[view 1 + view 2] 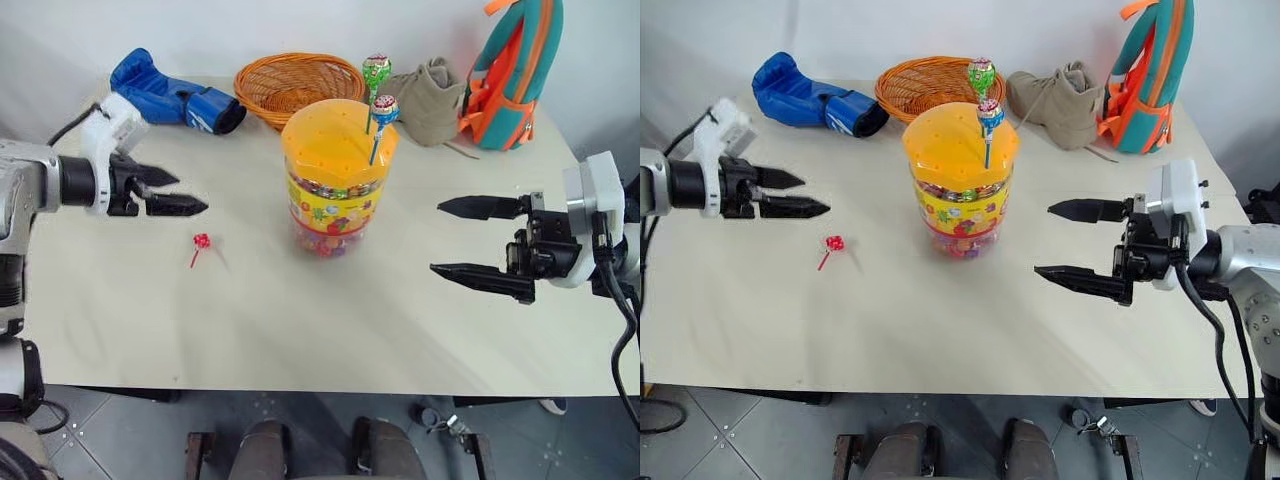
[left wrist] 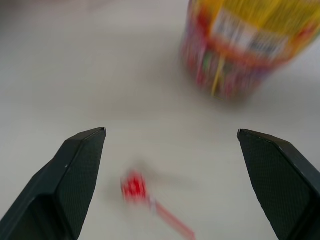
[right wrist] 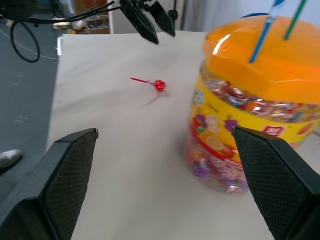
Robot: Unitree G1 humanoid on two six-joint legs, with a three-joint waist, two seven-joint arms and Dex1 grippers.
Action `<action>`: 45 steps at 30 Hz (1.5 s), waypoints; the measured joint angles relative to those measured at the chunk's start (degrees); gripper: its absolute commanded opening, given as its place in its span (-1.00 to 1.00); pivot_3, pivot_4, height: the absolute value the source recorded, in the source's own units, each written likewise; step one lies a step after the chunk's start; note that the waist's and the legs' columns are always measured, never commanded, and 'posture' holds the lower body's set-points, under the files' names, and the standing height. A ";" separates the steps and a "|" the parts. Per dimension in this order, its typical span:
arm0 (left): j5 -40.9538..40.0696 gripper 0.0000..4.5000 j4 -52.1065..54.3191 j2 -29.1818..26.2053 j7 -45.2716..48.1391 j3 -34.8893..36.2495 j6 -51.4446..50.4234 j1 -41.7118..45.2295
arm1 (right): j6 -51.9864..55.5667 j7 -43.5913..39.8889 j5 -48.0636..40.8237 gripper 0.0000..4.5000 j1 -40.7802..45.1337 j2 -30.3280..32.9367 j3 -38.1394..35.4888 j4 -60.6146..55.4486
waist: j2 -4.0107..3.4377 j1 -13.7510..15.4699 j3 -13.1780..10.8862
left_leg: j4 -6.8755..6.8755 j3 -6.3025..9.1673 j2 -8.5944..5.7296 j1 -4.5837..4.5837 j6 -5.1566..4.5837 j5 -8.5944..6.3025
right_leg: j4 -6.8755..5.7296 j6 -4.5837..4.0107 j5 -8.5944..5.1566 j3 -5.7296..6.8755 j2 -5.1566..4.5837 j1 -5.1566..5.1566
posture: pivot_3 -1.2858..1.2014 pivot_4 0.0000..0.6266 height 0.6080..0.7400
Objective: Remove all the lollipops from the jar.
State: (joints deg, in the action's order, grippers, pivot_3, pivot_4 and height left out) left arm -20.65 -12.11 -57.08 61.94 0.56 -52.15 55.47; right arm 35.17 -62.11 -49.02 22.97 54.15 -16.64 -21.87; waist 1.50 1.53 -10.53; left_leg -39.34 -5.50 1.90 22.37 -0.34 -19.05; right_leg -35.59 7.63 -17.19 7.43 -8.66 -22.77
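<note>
Right gripper (image 1: 478,240): spread wide, empty, at 3 o'clock from jar.
Left gripper (image 1: 185,195): spread, empty, above table (image 1: 300,330).
Red lollipop (image 1: 200,243): lying on table, 9 o'clock from jar.
Jar (image 1: 337,180): centre; green lollipop (image 1: 376,70) and blue-red lollipop (image 1: 384,110) standing in lid.

No lettering, brand name or number can be read anywhere in these views. The yellow label (image 1: 962,212) wrapped around the jar (image 1: 960,180) carries colourful fruit and candy pictures and a small white-and-red patch, but whatever is printed there is too small to make out. The wrappers of the green lollipop (image 1: 981,75) and the blue-red lollipop (image 1: 990,113) standing in the orange lid show bright patterns only, with no legible words.
</note>
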 measured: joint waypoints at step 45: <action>-20.21 1.00 -19.42 1.50 24.15 11.93 38.91 -10.35 | 5.84 22.24 11.75 -0.99 33.00 -22.99 16.80 9.10 | -0.03 -3.14 -0.01 | 0.16 -0.14 0.03 0.20 0.02 0.01 | -0.31 -0.03 -0.02 0.00 0.00 -0.57 | 0.03 -0.52 1.00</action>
State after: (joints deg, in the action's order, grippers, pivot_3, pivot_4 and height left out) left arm -40.86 -31.53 -55.58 86.09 12.49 -13.23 45.12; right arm 41.01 -39.87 -37.26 55.97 31.16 0.16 -12.77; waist 1.47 -1.61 -10.54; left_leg -39.18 -5.64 1.93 22.57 -0.32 -19.03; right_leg -35.89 7.60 -17.21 7.43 -8.66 -23.35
